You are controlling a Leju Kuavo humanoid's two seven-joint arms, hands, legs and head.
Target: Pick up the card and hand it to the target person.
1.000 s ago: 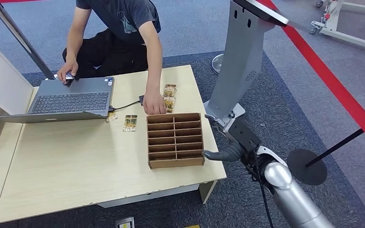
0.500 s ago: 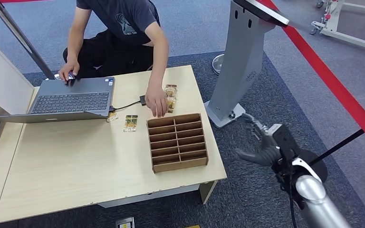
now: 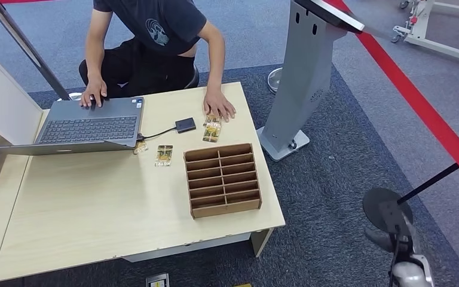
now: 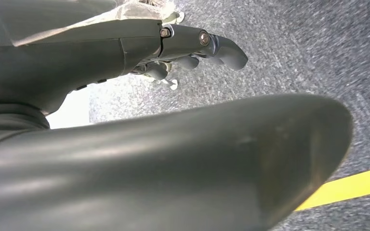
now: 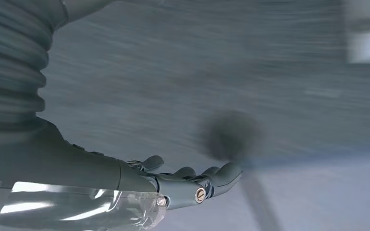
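Right hand [image 3: 394, 239] is seen low beside the table, fingers extended, nothing held; left hand [image 4: 192, 48] likewise empty.
The small gold-printed flat card [image 3: 164, 155] lies on the pale wooden table [image 3: 83, 203]; judged light, stiff, slippery, best pinched at an edge.

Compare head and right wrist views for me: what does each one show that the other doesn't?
Head view alone: the table, laptop, wooden tray, cards beside it, and a person with a hand by a card stack. Right wrist view alone: the right hand up close, fingers apart, holding nothing. Both: blue-grey carpet, blurred in the wrist view, and that same hand, low at the head view's corner.
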